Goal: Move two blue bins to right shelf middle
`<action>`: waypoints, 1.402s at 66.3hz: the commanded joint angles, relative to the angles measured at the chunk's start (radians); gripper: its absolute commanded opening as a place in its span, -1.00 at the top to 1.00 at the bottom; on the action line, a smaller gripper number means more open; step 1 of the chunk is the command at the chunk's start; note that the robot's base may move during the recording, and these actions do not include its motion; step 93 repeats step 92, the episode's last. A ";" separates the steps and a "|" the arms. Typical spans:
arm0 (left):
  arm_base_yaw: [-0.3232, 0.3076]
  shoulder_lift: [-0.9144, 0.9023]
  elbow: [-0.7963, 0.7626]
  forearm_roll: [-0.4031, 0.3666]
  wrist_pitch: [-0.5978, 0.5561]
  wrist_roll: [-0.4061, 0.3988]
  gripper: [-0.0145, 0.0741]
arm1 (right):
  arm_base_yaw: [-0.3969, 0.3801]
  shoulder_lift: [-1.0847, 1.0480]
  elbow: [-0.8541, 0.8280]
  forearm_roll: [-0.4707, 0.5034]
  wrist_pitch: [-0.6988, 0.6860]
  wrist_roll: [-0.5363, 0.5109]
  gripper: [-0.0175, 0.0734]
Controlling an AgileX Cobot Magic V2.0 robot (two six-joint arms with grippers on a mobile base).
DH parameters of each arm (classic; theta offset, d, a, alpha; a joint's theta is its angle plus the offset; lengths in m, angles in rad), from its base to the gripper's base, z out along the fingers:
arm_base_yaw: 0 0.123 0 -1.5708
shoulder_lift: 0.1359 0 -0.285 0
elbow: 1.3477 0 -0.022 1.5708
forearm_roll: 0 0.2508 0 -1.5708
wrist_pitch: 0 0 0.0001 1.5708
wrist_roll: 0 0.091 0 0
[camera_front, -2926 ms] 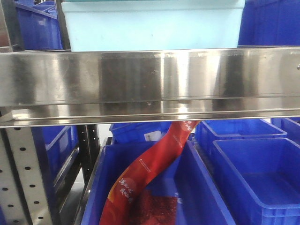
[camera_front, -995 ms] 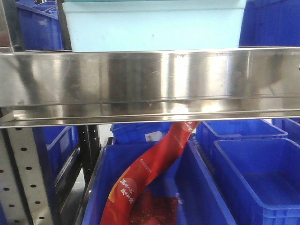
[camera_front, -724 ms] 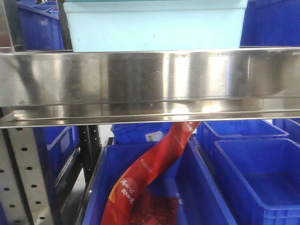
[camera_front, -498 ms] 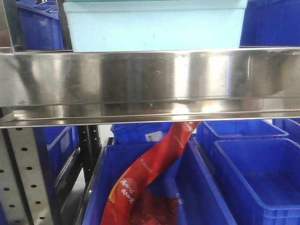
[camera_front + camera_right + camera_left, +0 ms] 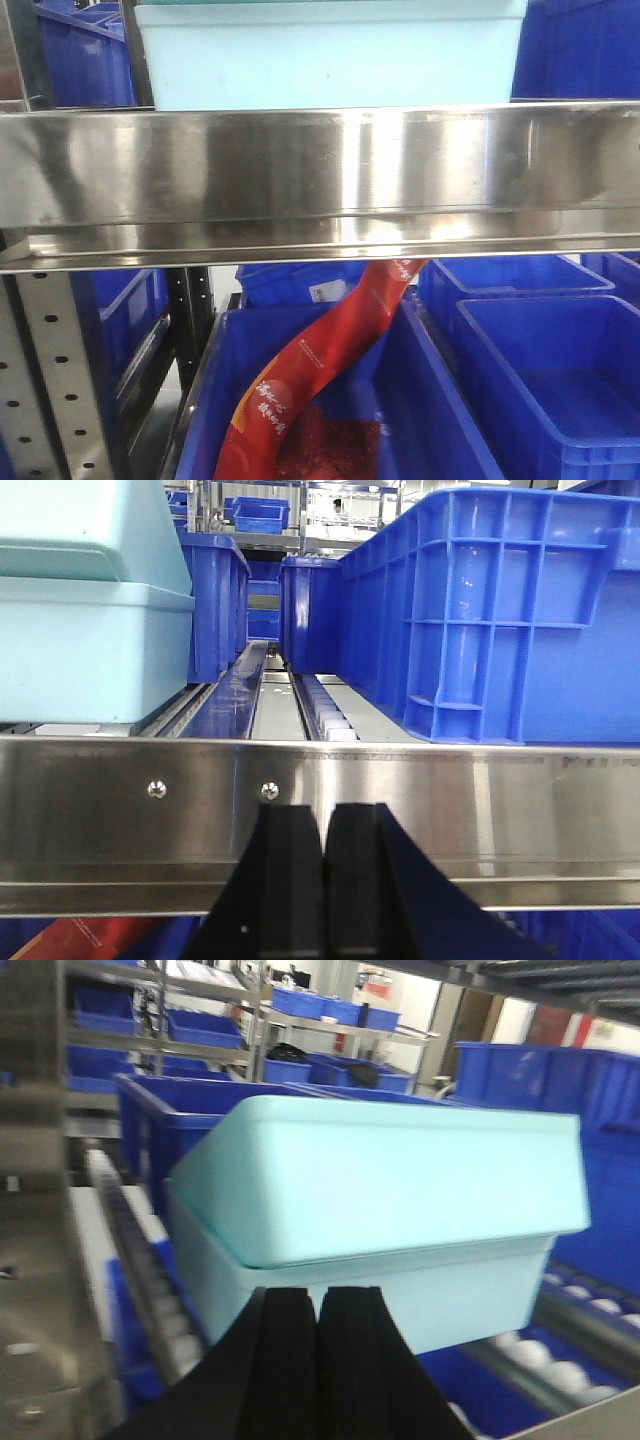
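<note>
The blue bin [image 5: 480, 610] runs lengthwise away along the rollers (both grippers [image 5: 318, 1360] [image 5: 325, 880] pinched together, empty).

A large ribbed blue bin [image 5: 500, 610] sat upright on the roller shelf; another blue bin [image 5: 215, 600] stood behind the pale one.

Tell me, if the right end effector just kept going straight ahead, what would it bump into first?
Most likely the steel shelf rail right in front of the right end effector, whose fingers are shut. Depth is unclear.
</note>
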 commanded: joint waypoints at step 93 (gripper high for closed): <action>0.267 -0.627 0.595 -0.179 -0.036 0.327 0.92 | -0.004 -0.003 0.002 0.005 -0.017 0.002 0.98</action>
